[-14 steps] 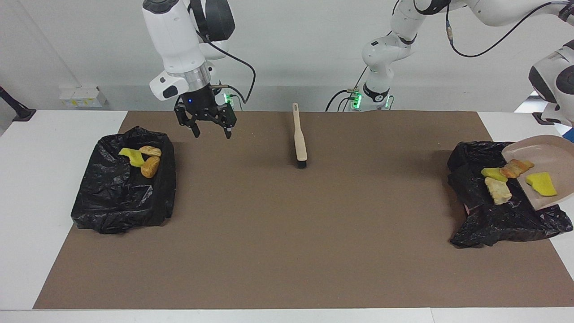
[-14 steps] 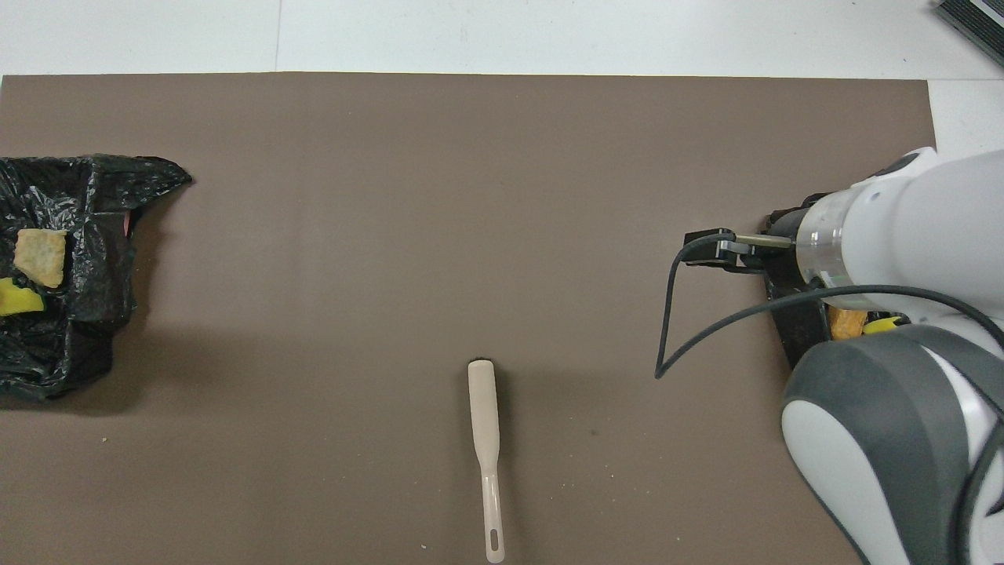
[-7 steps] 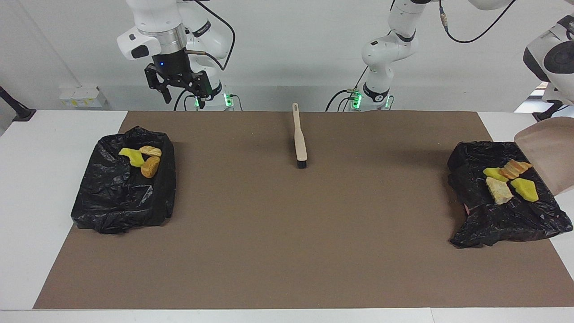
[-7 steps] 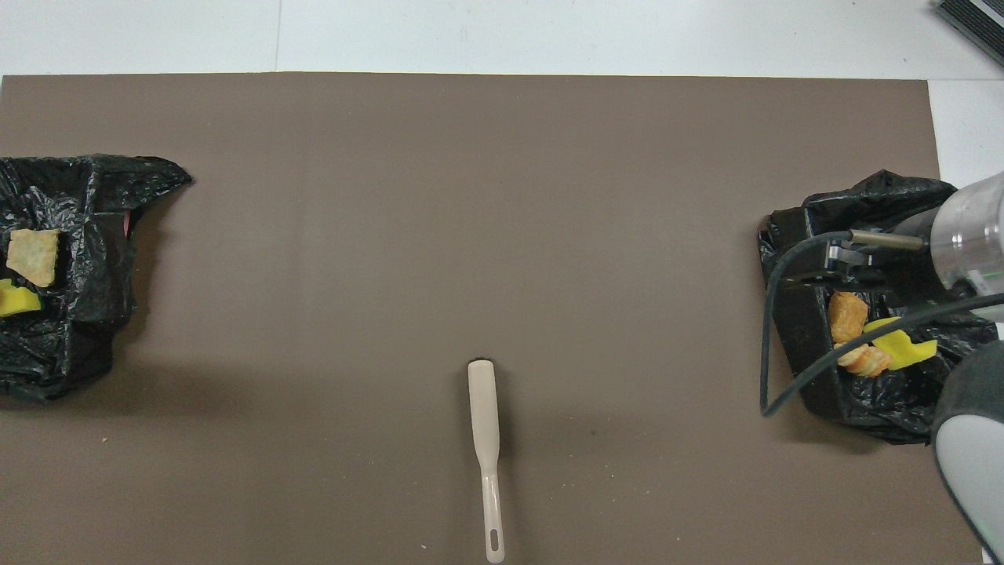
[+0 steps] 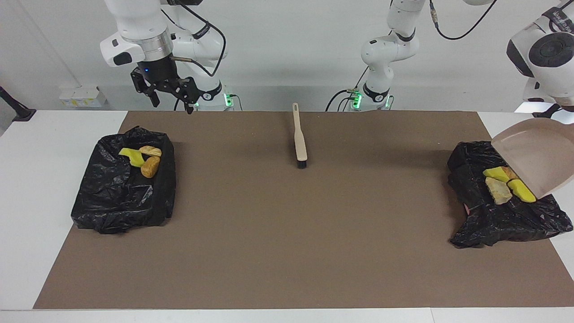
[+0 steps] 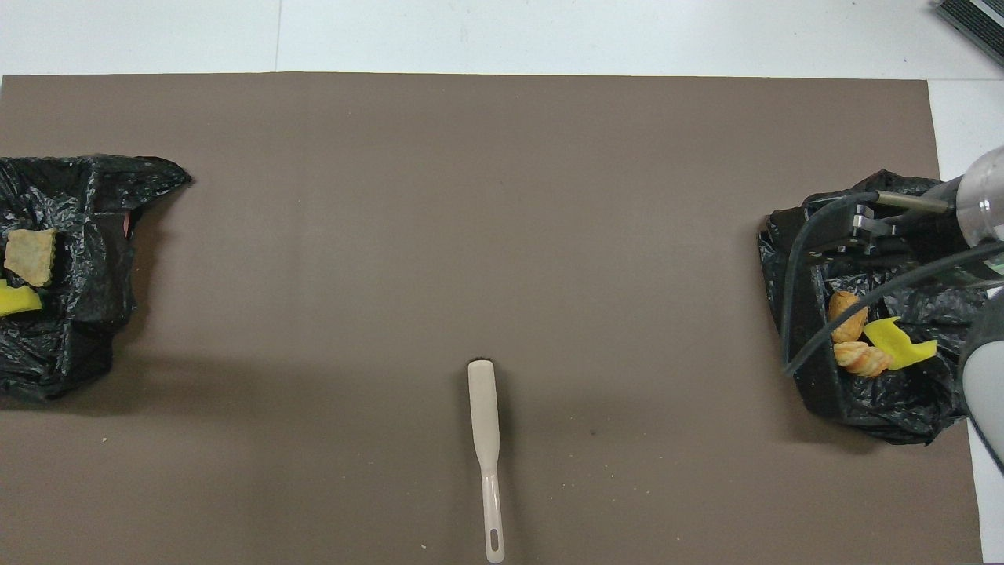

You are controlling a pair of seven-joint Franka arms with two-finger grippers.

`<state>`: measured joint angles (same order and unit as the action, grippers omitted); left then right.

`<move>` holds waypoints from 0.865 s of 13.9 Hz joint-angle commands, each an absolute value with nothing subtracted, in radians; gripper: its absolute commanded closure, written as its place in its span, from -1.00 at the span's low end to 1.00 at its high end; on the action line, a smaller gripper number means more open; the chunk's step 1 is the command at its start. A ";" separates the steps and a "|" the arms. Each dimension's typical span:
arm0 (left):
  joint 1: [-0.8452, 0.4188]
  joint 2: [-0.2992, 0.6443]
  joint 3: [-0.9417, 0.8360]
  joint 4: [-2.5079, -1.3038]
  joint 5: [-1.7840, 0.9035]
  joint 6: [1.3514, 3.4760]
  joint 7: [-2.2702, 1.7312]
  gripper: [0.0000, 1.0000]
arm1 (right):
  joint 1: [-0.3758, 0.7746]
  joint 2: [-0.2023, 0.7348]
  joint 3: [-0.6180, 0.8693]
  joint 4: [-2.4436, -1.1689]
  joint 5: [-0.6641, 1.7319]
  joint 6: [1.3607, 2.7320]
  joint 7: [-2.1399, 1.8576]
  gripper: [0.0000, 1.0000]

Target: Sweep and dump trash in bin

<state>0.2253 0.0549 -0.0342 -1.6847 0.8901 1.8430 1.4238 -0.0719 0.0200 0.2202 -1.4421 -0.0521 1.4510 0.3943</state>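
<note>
The trash lies in two black-bagged bins. In the bin (image 5: 112, 211) at the right arm's end are a yellow sponge bit (image 5: 131, 157) and two bread lumps (image 5: 150, 166). The bin (image 5: 493, 229) at the left arm's end holds a tan lump (image 5: 497, 190) and yellow bits (image 5: 521, 190). A beige dustpan (image 5: 533, 157) hangs steeply tilted over that bin, carried by the left arm; its handle and my left gripper lie past the view's edge. My right gripper (image 5: 173, 106) hangs open and empty, high up by the bin with the bread lumps.
A beige brush (image 5: 299, 137) lies on the brown mat (image 5: 287, 233) midway between the bins, close to the robots, also in the overhead view as the brush (image 6: 486, 447). Small crumbs dot the mat near it.
The dustpan tipped up steeper and the last scraps slid off it into the bin. The right gripper rose and moved sideways toward the bin on its side.
</note>
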 commanded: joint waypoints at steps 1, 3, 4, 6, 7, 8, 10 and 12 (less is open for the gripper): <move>0.213 0.026 -0.032 -1.694 0.775 1.809 1.361 1.00 | -0.083 0.018 0.229 -1.433 -0.055 1.443 0.385 -1.00; 0.213 0.025 -0.048 -1.698 0.669 1.773 1.287 1.00 | -0.083 0.018 0.229 -1.434 -0.055 1.445 0.382 -1.00; 0.204 0.017 -0.049 -1.707 0.617 1.767 1.260 1.00 | -0.083 0.018 0.229 -1.434 -0.055 1.445 0.383 -1.00; 0.186 0.014 -0.049 -1.712 0.505 1.731 1.183 1.00 | -0.083 0.018 0.229 -1.434 -0.054 1.445 0.383 -1.00; 0.184 0.012 -0.049 -1.715 0.436 1.718 1.120 1.00 | -0.083 0.018 0.229 -1.434 -0.054 1.445 0.382 -1.00; 0.175 0.006 -0.049 -1.723 0.387 1.703 1.064 1.00 | -0.081 0.017 0.229 -1.434 -0.054 1.443 0.383 -1.00; 0.126 -0.009 -0.051 -1.739 0.368 1.668 0.959 1.00 | -0.081 0.015 0.229 -1.443 -0.029 1.445 0.380 -1.00; 0.085 -0.015 -0.051 -1.743 0.287 1.622 0.834 1.00 | -0.087 0.015 0.229 -1.442 -0.015 1.448 0.379 -1.00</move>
